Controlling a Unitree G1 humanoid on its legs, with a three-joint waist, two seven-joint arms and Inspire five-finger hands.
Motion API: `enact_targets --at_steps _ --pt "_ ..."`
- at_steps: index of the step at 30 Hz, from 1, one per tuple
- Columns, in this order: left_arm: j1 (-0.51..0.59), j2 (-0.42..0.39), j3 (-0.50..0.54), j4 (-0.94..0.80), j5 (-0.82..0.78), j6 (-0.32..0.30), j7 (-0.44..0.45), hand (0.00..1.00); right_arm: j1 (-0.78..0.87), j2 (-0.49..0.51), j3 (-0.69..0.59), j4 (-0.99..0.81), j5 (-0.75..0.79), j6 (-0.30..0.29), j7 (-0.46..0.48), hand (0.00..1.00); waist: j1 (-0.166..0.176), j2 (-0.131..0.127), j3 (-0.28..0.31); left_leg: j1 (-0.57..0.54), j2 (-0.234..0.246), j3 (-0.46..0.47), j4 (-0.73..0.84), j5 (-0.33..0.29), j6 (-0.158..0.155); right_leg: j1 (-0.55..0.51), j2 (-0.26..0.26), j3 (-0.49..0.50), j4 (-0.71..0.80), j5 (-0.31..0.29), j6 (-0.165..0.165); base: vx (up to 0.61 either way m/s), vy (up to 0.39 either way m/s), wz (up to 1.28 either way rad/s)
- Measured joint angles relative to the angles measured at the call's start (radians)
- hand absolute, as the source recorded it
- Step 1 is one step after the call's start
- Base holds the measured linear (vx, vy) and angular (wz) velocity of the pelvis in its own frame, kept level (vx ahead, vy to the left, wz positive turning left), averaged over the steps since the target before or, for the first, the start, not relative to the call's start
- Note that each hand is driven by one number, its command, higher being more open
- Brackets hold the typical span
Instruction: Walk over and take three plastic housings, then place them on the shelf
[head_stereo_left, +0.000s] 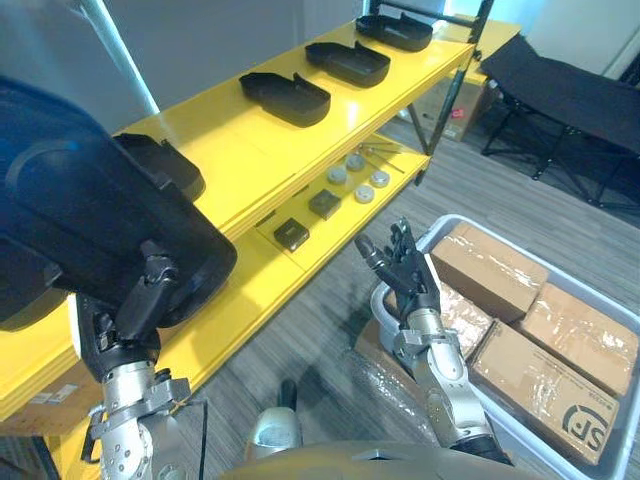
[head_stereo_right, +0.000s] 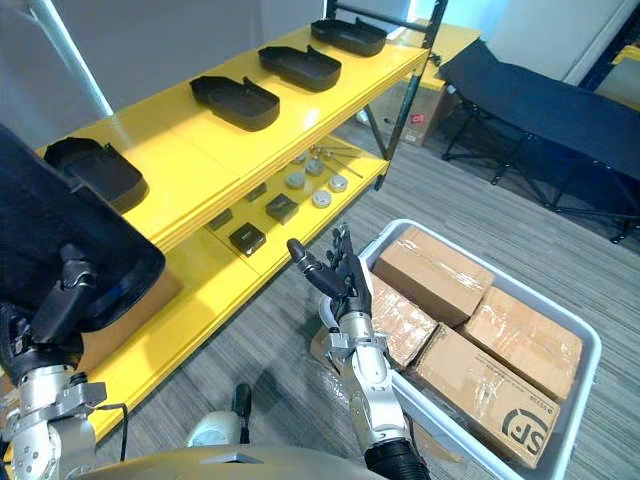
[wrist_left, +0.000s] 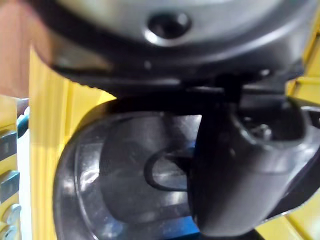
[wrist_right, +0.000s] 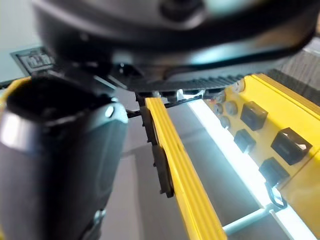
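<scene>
My left hand (head_stereo_left: 128, 322) is shut on a large black plastic housing (head_stereo_left: 90, 230), held up close over the near end of the yellow shelf (head_stereo_left: 240, 150). The left wrist view shows the housing's hollow inside (wrist_left: 130, 170) past my thumb (wrist_left: 240, 175). Several more black housings lie in a row on the top board, among them one (head_stereo_left: 165, 165) just behind the held one, another (head_stereo_left: 285, 97) further along and a third (head_stereo_left: 348, 62) beyond it. My right hand (head_stereo_left: 405, 275) hangs open and empty over the floor, between the shelf and a grey bin.
A grey bin (head_stereo_left: 622, 322) with taped cardboard boxes (head_stereo_left: 487, 268) stands on the floor at the right. Small grey and black parts (head_stereo_left: 325, 203) lie on the lower shelf board. A black folding cot (head_stereo_left: 570, 85) stands at the back right.
</scene>
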Motion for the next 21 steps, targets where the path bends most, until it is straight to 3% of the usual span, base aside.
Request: enact_targets --at_steps 3,7,11,17,18,19,20,21 --pt "-0.001 0.001 -0.003 0.0 0.001 -0.014 0.002 0.0 -0.024 -0.015 0.019 -0.001 0.0 -0.001 0.034 1.0 0.003 0.015 0.013 0.001 -0.004 -0.032 -0.003 0.008 -0.005 0.008 -0.003 -0.004 0.031 -0.042 0.025 -0.03 -0.057 0.27" --pt "0.003 0.0 -0.002 0.0 0.007 -0.054 -0.007 0.0 -0.031 -0.044 0.03 -0.036 0.0 -0.001 0.066 1.0 0.004 0.042 0.038 0.003 0.002 -0.062 -0.015 0.022 -0.013 0.011 -0.003 -0.027 0.085 -0.088 0.021 -0.08 -0.049 0.24" --pt "0.0 0.007 0.0 -0.005 0.015 -0.121 -0.055 0.0 -0.043 -0.044 0.03 -0.066 0.005 -0.007 0.082 1.0 0.023 0.019 0.056 0.0 -0.001 -0.07 0.003 0.01 -0.008 0.011 -0.022 -0.03 0.117 -0.12 0.028 -0.05 -0.02 0.07" --pt "-0.024 0.057 0.046 -0.039 0.087 -0.126 -0.111 0.0 -0.077 -0.033 0.015 -0.08 0.005 -0.064 0.082 1.0 0.043 -0.008 0.064 -0.098 -0.061 -0.073 0.224 -0.139 0.014 0.025 -0.078 -0.029 0.147 -0.122 0.027 0.04 0.057 0.06" --pt "-0.029 0.062 0.048 -0.041 0.087 -0.126 -0.117 0.0 -0.076 -0.033 0.011 -0.08 0.005 -0.071 0.083 1.0 0.043 -0.009 0.065 -0.099 -0.069 -0.073 0.235 -0.152 0.014 0.028 -0.089 -0.025 0.16 -0.117 0.019 0.07 0.121 0.29" --pt "-0.047 0.075 0.05 -0.041 0.091 -0.126 -0.122 0.0 -0.074 -0.034 -0.004 -0.08 0.006 -0.078 0.089 1.0 0.035 -0.007 0.064 -0.099 -0.084 -0.088 0.242 -0.163 0.02 0.002 -0.117 0.022 0.238 -0.096 -0.018 0.07 0.151 0.36" --pt "-0.066 0.088 0.059 -0.045 0.092 -0.126 -0.121 0.0 -0.076 -0.034 -0.011 -0.08 0.006 -0.079 0.095 1.0 0.035 -0.007 0.063 -0.092 -0.089 -0.096 0.236 -0.168 0.028 -0.063 -0.135 0.124 0.34 -0.065 -0.083 0.06 0.158 0.34" --pt "-0.07 0.101 0.068 -0.056 0.096 -0.126 -0.112 0.0 -0.079 -0.032 -0.021 -0.08 0.005 -0.08 0.104 1.0 0.033 -0.013 0.067 -0.078 -0.094 -0.099 0.227 -0.175 0.039 -0.104 -0.137 0.22 0.409 -0.026 -0.126 0.08 0.147 0.25"
